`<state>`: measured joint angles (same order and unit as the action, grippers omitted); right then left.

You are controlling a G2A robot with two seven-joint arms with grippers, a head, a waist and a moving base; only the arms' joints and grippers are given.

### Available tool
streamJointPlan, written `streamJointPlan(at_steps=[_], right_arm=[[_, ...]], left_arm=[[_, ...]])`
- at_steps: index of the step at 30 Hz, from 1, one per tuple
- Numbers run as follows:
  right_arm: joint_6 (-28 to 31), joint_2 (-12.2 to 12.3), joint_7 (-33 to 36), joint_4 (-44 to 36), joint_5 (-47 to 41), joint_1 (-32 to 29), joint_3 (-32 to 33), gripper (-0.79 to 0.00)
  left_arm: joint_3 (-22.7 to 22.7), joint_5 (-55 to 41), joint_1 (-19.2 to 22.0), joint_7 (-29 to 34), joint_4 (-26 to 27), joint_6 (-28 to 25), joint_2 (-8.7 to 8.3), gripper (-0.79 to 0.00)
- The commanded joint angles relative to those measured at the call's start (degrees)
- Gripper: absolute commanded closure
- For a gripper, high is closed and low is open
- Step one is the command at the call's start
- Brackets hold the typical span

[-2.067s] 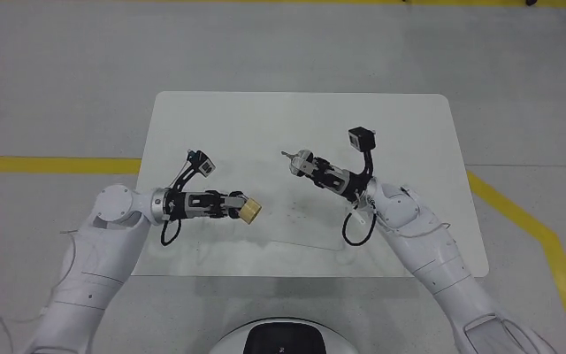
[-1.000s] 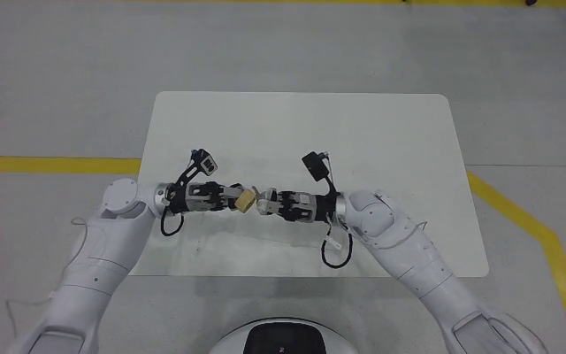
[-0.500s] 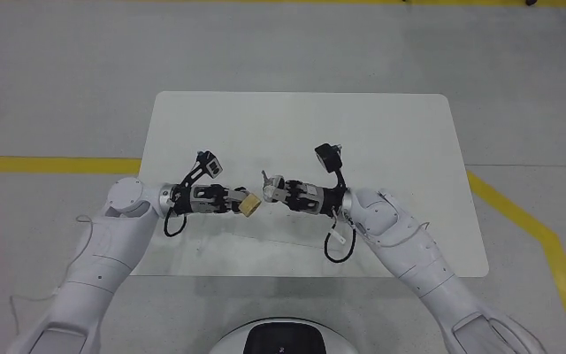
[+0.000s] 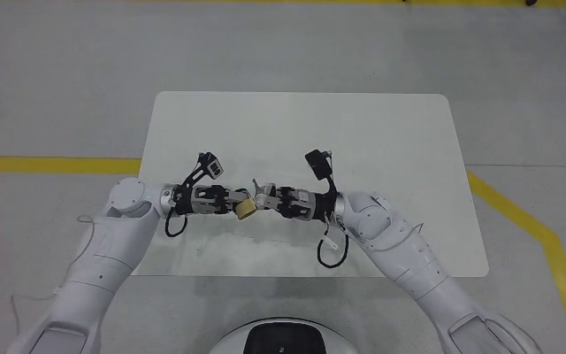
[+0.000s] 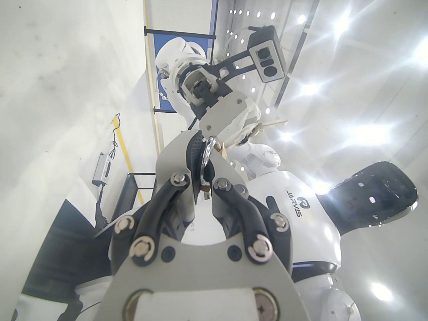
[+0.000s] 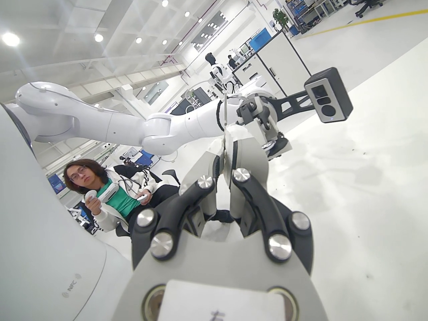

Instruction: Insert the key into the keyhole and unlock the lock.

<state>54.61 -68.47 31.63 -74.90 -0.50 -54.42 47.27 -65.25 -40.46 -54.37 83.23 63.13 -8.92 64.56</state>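
Note:
In the top view my left gripper (image 4: 237, 203) is shut on a small brass padlock (image 4: 245, 208), held above the middle of the white table (image 4: 371, 133). The left wrist view shows its fingers (image 5: 180, 158) clamped on the lock's silver shackle (image 5: 206, 156). My right gripper (image 4: 263, 198) faces it from the other side, almost touching the lock, and is shut on the key (image 4: 257, 188). In the right wrist view the key's thin blade (image 6: 226, 115) sticks out past the closed fingertips. The keyhole is hidden.
Each arm's black wrist camera (image 4: 317, 162) stands out on a bracket beside the meeting point. A yellow floor line (image 4: 71, 165) runs past the table on both sides. The tabletop around the grippers is bare.
My right gripper has moved back in a short way from the right and now sits tight against the lock. Half a second ago the key pointed away. The left arm has barely shifted.

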Motion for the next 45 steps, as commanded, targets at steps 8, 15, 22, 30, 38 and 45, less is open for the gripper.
streamJointPlan(at_steps=[8,15,22,30,38,45], right_arm=[[3.0,1.0,0.3,-0.6,-2.9,-1.5,3.4,0.000],[3.3,1.7,-2.3,-0.3,1.6,-1.5,7.4,0.000],[3.1,1.9,-3.0,-3.0,-0.1,-3.6,7.6,0.000],[-7.0,4.2,10.3,-6.4,-17.7,-6.7,9.9,0.000],[-20.2,6.5,21.9,-11.5,-26.5,-8.0,16.1,0.000],[-21.5,7.1,22.7,-13.4,-28.3,-9.9,18.5,0.000]], left_arm=[[-0.6,-0.2,0.3,-0.8,-1.3,-0.1,-0.10,0.000],[-0.4,-0.6,-0.2,-1.5,-0.2,0.4,0.00,0.000],[4.2,-13.1,3.2,4.8,-4.6,18.2,1.56,0.000],[10.0,-15.2,9.8,4.8,-13.8,22.6,3.69,0.000],[14.5,-18.0,13.3,4.8,-18.5,21.9,4.99,0.000],[15.6,-18.8,13.7,4.8,-18.6,21.0,4.85,0.000]])
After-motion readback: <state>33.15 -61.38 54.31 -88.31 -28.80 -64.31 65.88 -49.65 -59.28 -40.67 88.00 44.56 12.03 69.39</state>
